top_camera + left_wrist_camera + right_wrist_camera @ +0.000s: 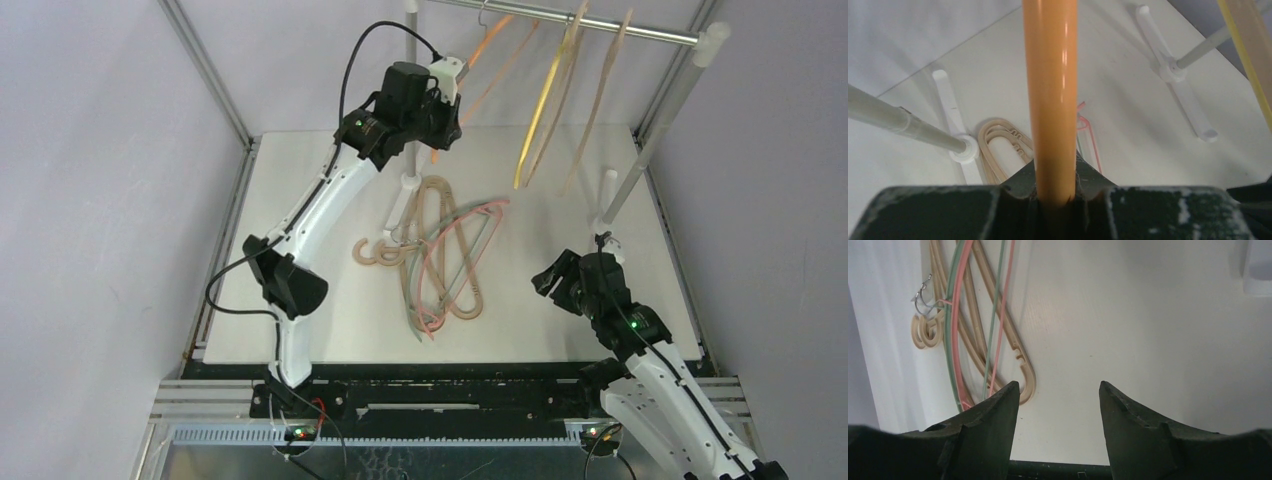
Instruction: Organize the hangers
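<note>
Top view: left gripper (458,80) is raised at the rail (600,22) with the orange hanger (497,42), hook at the bar but seating unclear. A yellow hanger (540,110) and tan hanger (598,100) hang alongside, and the pile of hangers (440,260) lies mid-table (300,330).
Left wrist: jaws clamped on the orange bar, so I judge the hanging step; next, settle the hook, then release.
Right wrist: right gripper (1058,395) spread wide, empty, low beside the pile, probably the next pick.

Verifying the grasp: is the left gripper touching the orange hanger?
Touching. The left wrist view shows the orange hanger clamped in the left gripper, its fingers pressed against the bar with no gap on either side.
</note>
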`<state>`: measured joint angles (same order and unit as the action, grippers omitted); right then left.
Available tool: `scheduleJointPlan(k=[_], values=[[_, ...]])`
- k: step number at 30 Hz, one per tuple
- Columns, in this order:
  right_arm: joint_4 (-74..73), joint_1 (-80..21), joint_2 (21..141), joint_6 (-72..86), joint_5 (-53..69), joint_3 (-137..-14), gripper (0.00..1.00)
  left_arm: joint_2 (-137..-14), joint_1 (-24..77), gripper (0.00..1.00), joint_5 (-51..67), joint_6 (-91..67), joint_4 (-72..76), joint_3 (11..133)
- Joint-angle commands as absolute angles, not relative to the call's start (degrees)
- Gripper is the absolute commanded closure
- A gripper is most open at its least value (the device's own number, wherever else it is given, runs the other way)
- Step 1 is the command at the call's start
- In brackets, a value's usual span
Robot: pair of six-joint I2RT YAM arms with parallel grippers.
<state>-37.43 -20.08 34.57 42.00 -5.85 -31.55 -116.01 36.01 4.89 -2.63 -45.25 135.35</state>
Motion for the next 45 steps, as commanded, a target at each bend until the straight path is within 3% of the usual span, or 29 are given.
scheduleJointPlan(k=[1, 17, 23, 27, 29, 33, 38, 45], values=[[-34.62, -19.36, 34.88, 41.19, -4.66, -30.83, 0.32, -110.29, 36.37, 0.91, 11.01, -0.95, -41.25, 130.02], [-34.19, -18.91, 34.32, 41.11, -4.23, -29.97, 0.32, -116.53, 42.30, 0.92, 10.58, -1.24, -43.34, 140.00], [-33.60, -18.46, 34.66, 40.96, -3.57, -29.73, 0.32, -117.20, 43.49, 0.86, 12.52, -1.11, -42.98, 140.28], [-33.48, -18.28, 34.71, 41.02, -3.33, -29.45, 0.31, -116.97, 43.94, 0.68, 11.90, -0.27, -43.06, 139.95], [-33.61, -18.19, 34.63, 41.13, -3.33, -29.29, 0.28, -115.95, 43.88, 0.48, 10.31, 0.37, -43.09, 139.33], [-33.97, -18.11, 34.43, 41.22, -3.50, -29.11, 0.24, -111.34, 43.64, 0.23, 7.80, 2.45, -41.65, 135.18], [-33.50, -18.09, 34.62, 41.39, -3.38, -28.80, 0.22, -103.04, 42.19, 0.14, 8.21, 2.43, -39.17, 126.09], [-33.11, -18.02, 35.07, 41.33, -2.79, -28.30, 0.22, -89.99, 41.76, 0.13, 8.38, 1.11, -31.36, 103.72]])
